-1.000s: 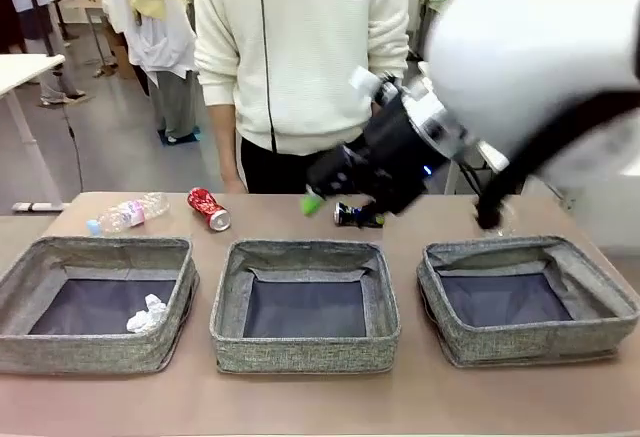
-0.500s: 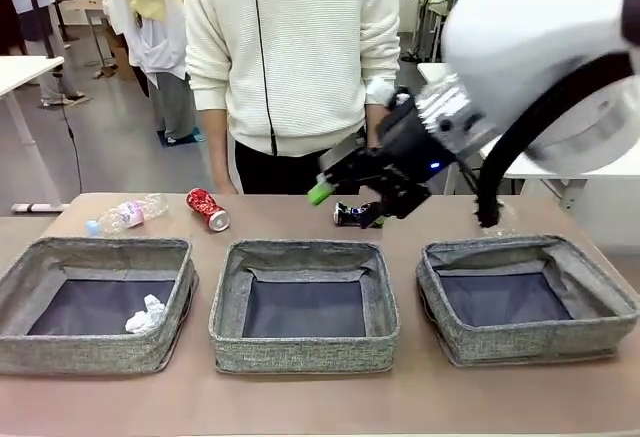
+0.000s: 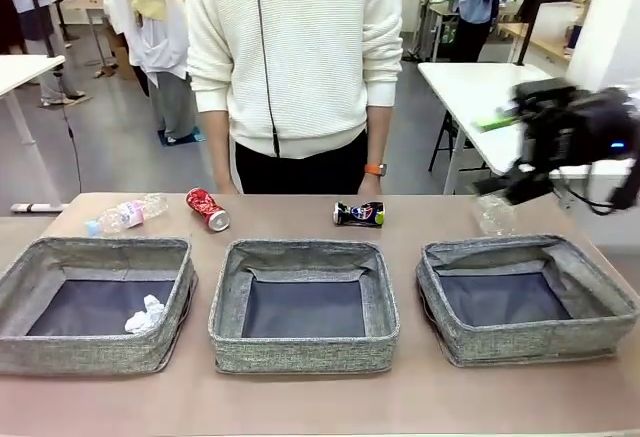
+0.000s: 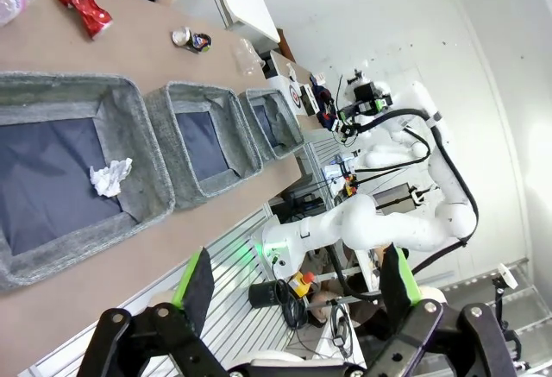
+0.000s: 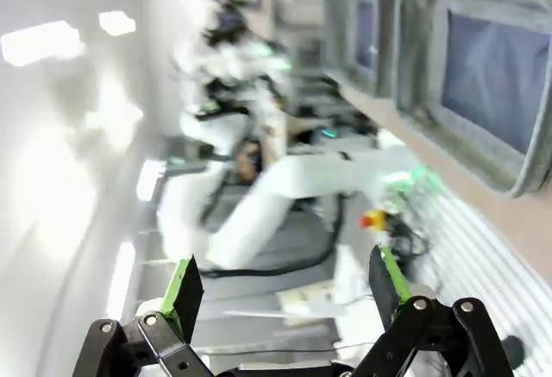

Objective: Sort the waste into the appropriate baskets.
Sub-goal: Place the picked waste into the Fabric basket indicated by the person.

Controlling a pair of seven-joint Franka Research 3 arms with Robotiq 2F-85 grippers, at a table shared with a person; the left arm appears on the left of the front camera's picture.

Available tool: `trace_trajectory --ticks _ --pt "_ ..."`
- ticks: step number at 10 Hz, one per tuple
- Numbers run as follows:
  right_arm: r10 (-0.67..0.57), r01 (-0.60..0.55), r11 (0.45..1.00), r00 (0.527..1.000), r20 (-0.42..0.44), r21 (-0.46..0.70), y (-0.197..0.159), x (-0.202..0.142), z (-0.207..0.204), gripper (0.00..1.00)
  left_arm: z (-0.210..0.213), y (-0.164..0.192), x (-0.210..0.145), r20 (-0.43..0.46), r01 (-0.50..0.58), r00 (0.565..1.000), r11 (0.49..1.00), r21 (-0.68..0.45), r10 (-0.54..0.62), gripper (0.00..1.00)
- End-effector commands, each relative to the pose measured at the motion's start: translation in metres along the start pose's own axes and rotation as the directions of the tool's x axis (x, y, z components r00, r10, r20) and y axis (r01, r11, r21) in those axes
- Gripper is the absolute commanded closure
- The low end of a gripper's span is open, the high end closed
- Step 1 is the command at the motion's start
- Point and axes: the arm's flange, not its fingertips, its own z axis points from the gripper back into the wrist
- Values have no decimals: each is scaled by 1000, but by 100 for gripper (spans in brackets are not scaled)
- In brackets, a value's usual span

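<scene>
Three grey baskets stand in a row: left (image 3: 90, 355), middle (image 3: 305, 352), right (image 3: 530, 342). A white paper ball (image 3: 147, 314) lies in the left one. Behind them on the table lie a clear bottle (image 3: 127, 213), a red can (image 3: 208, 208) and a dark blue can (image 3: 359, 215), with another clear bottle (image 3: 494, 214) behind the right basket. My right gripper (image 3: 492, 155) hangs open and blurred above that bottle, holding nothing. In its wrist view, my left gripper (image 4: 295, 282) is open and empty, high over the near table edge, with the paper ball (image 4: 109, 176) below.
A person in a white sweater stands at the far side, an orange-strapped wrist (image 3: 375, 169) just behind the dark blue can. A white side table (image 3: 470, 82) stands behind my right arm. Open wooden table lies in front of the baskets.
My right arm has swung from above the dark blue can to the far right, lifting away from the table. The waste and baskets have not moved.
</scene>
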Motion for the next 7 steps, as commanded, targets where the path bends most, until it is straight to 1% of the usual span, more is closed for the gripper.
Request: trace_trajectory --ticks 1,2,3,4,7 --pt "-66 30 990 964 259 139 -23 -42 61 0 0 -3 1 10 21 1000 1000 -18 -21 0" --pt "-67 -6 984 911 407 176 -26 -77 89 0 0 -3 1 10 21 1000 1000 -18 -21 0" --pt "-80 -19 987 809 582 162 -26 -98 103 0 0 -3 1 10 21 1000 1000 -18 -21 0" --pt "-59 27 991 968 243 132 -25 -48 82 0 0 -3 1 10 21 1000 1000 -18 -21 0" --pt "-59 27 991 968 243 132 -25 -48 82 0 0 -3 1 10 21 1000 1000 -18 -21 0"
